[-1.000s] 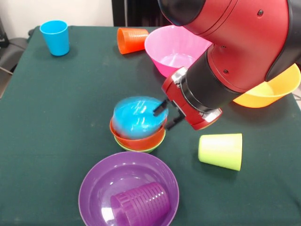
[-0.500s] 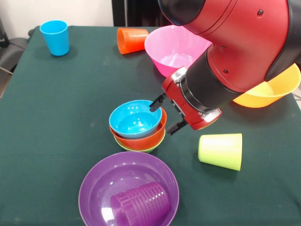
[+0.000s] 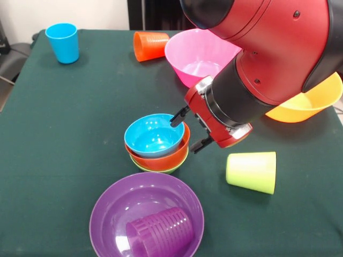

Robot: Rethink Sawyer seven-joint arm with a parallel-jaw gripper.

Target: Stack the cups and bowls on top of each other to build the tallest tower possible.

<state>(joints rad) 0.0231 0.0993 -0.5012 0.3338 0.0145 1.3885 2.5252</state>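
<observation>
Mid-frame, a blue bowl (image 3: pixel 153 135) sits nested in orange (image 3: pixel 163 159) and green (image 3: pixel 170 168) bowls (all upright); a purple cup (image 3: pixel 161 231) lies tipped inside the bottom purple bowl (image 3: pixel 115 201).

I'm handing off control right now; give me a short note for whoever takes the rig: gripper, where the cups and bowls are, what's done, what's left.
Gripper: open, empty, beside the blue bowl's rim.
Done: blue bowl sits nested in the orange bowl, which sits in the green bowl, mid-table.
Loose: pink bowl and yellow bowl at the far side; purple bowl in front, with the purple cup lying in it. Blue cup upright at the far corner; orange cup and lime green cup on their sides.
Left: add the remaining bowls and cups to the stack.
</observation>
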